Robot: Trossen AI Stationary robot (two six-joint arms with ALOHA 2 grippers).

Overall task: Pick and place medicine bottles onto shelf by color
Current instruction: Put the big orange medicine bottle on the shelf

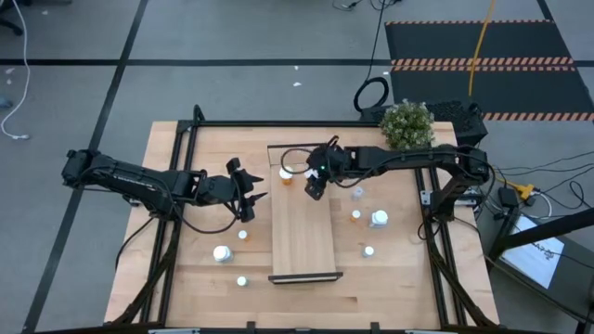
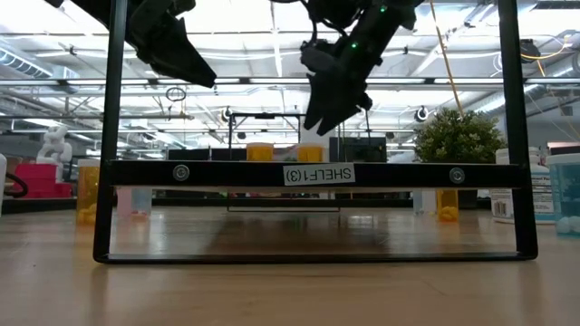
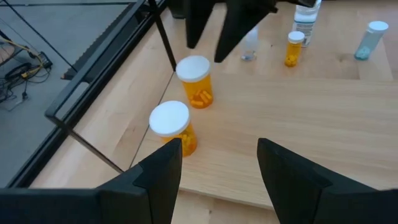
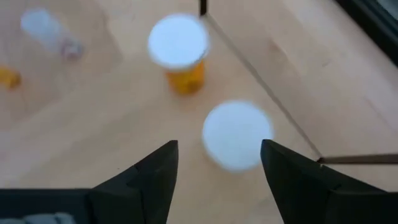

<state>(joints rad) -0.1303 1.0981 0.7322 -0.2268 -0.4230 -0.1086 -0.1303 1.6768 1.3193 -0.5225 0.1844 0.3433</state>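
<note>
Orange bottles (image 3: 194, 81) standing paired at shelf (image 1: 302, 232) end, sorted by color; right gripper (image 1: 316, 184) hovering above, jaws open; left gripper (image 1: 249, 197) waiting alongside, open, empty.

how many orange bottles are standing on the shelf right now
2, side by side at the shelf far end under the right gripper: one orange bottle and a second. Others may be hidden.

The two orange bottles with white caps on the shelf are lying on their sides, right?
Not quite. The two orange bottles stand upright on the shelf, white caps on top, as the left wrist view shows. The rest is right.
</note>
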